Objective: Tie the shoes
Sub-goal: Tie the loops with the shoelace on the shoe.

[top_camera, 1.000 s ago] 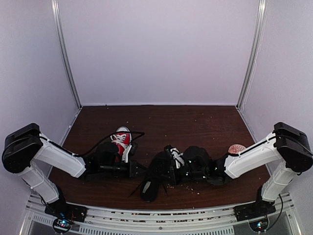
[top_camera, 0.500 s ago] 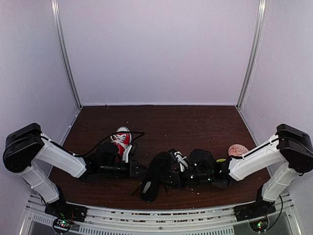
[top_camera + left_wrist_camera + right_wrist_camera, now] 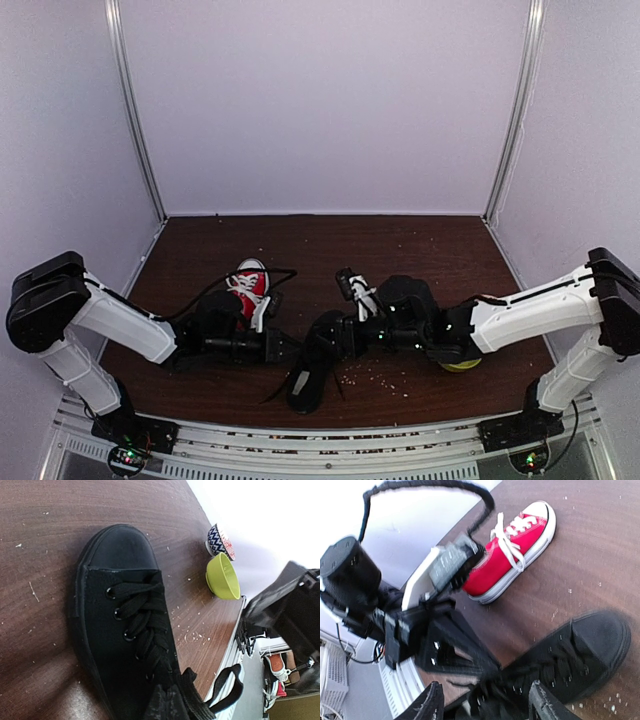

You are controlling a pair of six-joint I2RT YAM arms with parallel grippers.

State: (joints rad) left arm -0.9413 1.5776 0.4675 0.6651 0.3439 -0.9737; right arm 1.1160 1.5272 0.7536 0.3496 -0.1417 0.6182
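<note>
Black shoe (image 3: 125,630) at bottom centre looks unknotted, red sneaker (image 3: 505,555) tied; left gripper (image 3: 283,347) pinched shut, right gripper (image 3: 488,702) spread wide.

Robot lab; white-walled test booth (image 3: 320,100)

The surface (image 3: 420,250) carries two pieces of footwear, one red sneaker (image 3: 250,285) and one black shoe (image 3: 315,360), plus two dishes, one green bowl (image 3: 223,576) and one patterned bowl (image 3: 220,541).

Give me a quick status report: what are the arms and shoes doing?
Left gripper shut beside black shoe. Right gripper open over its laces, holding nothing. Red sneaker apart, lace tied in a bow. Green bowl off to the side.
</note>
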